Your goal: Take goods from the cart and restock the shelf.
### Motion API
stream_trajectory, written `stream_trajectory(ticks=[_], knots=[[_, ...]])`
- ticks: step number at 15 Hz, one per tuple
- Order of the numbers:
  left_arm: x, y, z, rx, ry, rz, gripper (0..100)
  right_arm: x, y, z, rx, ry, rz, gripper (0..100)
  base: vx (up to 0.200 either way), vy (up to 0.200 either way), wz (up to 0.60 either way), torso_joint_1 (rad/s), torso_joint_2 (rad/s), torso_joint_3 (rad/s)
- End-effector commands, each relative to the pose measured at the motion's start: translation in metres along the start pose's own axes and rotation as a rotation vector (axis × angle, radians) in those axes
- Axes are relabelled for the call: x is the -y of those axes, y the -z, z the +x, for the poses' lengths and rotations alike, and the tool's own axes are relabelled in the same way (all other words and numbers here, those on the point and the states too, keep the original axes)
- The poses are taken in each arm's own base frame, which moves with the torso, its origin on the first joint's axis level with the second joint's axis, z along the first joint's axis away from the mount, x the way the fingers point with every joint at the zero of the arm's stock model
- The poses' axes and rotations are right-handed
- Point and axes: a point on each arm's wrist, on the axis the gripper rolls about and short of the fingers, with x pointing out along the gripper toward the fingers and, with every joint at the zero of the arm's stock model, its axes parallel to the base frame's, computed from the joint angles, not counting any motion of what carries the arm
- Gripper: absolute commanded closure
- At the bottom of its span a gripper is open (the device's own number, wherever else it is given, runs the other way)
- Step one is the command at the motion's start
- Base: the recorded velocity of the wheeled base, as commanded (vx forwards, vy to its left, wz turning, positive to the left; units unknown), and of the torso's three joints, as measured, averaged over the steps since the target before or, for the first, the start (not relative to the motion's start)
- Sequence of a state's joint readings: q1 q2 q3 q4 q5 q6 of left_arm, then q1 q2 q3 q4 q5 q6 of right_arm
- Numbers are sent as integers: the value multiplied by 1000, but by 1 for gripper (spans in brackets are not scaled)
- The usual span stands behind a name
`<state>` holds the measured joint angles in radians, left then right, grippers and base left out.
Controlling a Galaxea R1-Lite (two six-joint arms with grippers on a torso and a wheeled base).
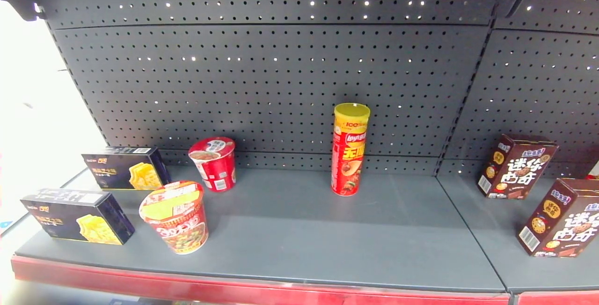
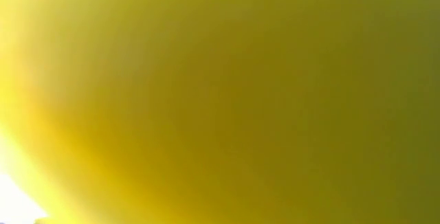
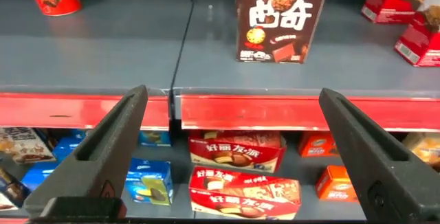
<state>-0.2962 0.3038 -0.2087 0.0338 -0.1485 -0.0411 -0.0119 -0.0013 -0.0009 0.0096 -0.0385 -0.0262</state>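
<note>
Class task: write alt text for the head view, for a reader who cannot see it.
A tall red chip can stands mid-back on a grey shelf. Two noodle cups and two dark boxes sit left; two brown boxes right.

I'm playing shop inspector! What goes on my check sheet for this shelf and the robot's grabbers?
Surface: grey shelf with a red front edge, much of it bare.
Job's things: chip can upright near the back; rear noodle cup and front noodle cup to its left; rear dark box and front dark box at the left end; rear cookie box and front cookie box on the right bay.
Clutter: nothing seen.
Grippers: right gripper open and empty, in front of the shelf edge.
Cables: nothing seen.
Surroundings: black pegboard behind; red boxes, blue boxes and orange boxes below.
</note>
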Motion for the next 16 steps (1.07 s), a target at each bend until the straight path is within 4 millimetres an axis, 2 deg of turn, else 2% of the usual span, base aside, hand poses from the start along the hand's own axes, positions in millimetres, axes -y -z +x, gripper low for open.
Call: stream_trajectory(ticks=[1,5,6,7,8,9,11,13,15,16], knots=[[1,-6,-5,50,-16,-16,100,0,-1,0,0,-9,-26,0,0,0,0,0,0,0],[0,-8,-7,65,-60,-31,100,-1,-6,-1,34,-37,-44,0,0,0,0,0,0,0],[0,-9,-7,63,-62,-31,100,1,-87,-16,261,-50,-19,0,0,0,0,0,0,0],[0,-7,-5,51,-54,-32,100,-1,-104,19,75,-106,56,0,0,0,0,0,0,0],[0,-7,-5,51,-54,-32,100,-1,-104,19,75,-106,56,0,0,0,0,0,0,0],[-1,0,-2,16,-51,-37,100,-1,-143,20,175,-142,45,0,0,0,0,0,0,0],[-1,3,0,-4,-49,-39,100,-2,-153,38,105,-195,50,0,0,0,0,0,0,0],[-1,5,2,-15,-53,-42,100,-6,-153,52,55,-318,60,0,0,0,0,0,0,0],[-1,6,1,-16,-56,-43,100,-8,-160,54,57,-381,67,0,0,0,0,0,0,0],[-1,6,1,-18,-58,-44,100,-12,-166,63,32,-439,80,0,0,0,0,0,0,0]])
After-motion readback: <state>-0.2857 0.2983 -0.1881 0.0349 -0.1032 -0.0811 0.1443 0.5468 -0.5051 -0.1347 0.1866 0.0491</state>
